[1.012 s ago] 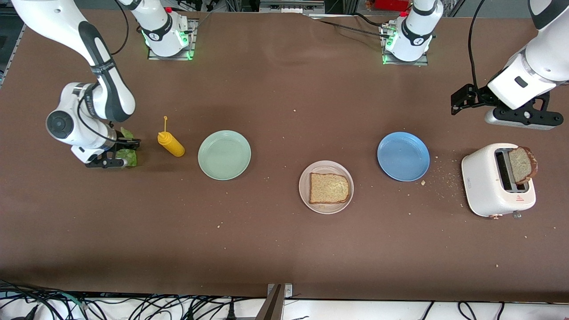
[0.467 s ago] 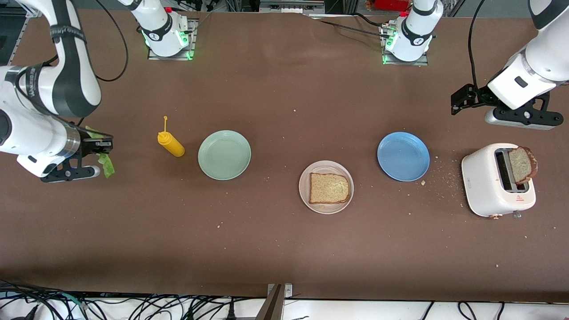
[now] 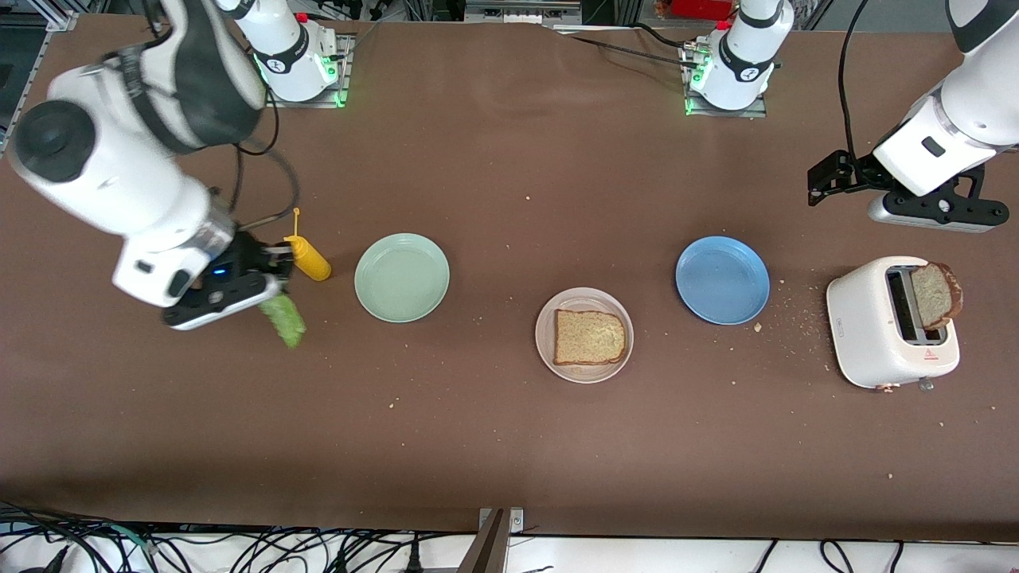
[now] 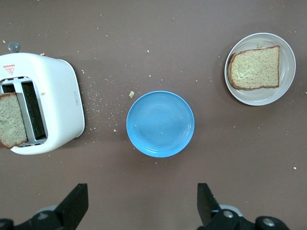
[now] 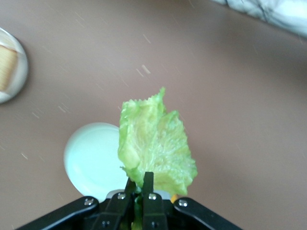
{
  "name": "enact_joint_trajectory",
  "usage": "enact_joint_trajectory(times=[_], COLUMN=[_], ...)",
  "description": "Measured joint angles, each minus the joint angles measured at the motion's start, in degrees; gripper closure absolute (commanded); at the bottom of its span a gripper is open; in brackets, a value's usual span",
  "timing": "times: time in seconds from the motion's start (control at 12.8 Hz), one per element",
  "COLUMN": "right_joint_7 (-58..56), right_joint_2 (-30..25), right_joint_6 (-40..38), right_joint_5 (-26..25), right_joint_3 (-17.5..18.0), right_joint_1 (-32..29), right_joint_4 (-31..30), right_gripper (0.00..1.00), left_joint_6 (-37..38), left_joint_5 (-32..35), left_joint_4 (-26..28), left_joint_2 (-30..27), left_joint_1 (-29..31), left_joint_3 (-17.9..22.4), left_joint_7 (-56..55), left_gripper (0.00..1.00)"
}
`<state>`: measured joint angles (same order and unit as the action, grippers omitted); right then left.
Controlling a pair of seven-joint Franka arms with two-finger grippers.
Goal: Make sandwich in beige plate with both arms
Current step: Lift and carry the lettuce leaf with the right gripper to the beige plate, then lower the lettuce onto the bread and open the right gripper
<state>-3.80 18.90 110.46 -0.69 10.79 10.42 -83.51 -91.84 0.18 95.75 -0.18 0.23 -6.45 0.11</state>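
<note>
Right gripper (image 5: 139, 188) pinches lettuce leaf (image 5: 154, 143) above the table beside the mustard bottle (image 3: 309, 259); left gripper (image 4: 139, 203) waits, fingers spread wide.

From here I can't read a single word or number. The toaster (image 3: 888, 322) carries a small red triangular mark with tiny red lettering beneath it on its end nearer the front camera (image 3: 930, 357); the same mark shows in the left wrist view (image 4: 10, 68), but the characters are too small for me to make out. There is also a small dark mark on the toaster's side (image 3: 837, 321), unreadable. Each arm base (image 3: 288, 56) wears a black band with a small white round emblem; I can't make out any lettering on either.
</note>
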Motion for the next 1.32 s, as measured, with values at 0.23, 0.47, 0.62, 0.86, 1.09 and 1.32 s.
enact_joint_trajectory(times=[0.23, 0.47, 0.62, 0.86, 1.09, 1.32], right_joint_7=[4.3, 14.0, 20.5, 23.2, 23.3, 23.3], right_joint_2=[3.0, 8.2, 12.8, 20.1, 26.0, 32.6], right_joint_6=[13.2, 25.8, 34.5, 41.1, 45.5, 50.0], right_joint_5=[-4.9, -11.2, -18.5, -25.5, -34.1, -41.2], right_joint_3=[0.5, 0.5, 0.5, 0.1, -0.5, -2.4], right_joint_1=[8.7, 15.7, 20.5, 26.3, 29.0, 29.3], right_joint_4=[0.0, 0.1, 0.4, 4.0, 6.9, 8.5], right_gripper=[1.0, 1.0, 1.0, 1.0, 1.0, 1.0], left_joint_6=[0.0, 0.0, 0.0, 0.0, 0.0, 0.0], left_joint_5=[0.0, 0.0, 0.0, 0.0, 0.0, 0.0], left_joint_4=[0.0, 0.0, 0.0, 0.0, 0.0, 0.0], left_joint_2=[0.0, 0.0, 0.0, 0.0, 0.0, 0.0], left_joint_1=[0.0, 0.0, 0.0, 0.0, 0.0, 0.0], left_joint_3=[0.0, 0.0, 0.0, 0.0, 0.0, 0.0], left_joint_7=[0.0, 0.0, 0.0, 0.0, 0.0, 0.0], left_gripper=[0.0, 0.0, 0.0, 0.0, 0.0, 0.0])
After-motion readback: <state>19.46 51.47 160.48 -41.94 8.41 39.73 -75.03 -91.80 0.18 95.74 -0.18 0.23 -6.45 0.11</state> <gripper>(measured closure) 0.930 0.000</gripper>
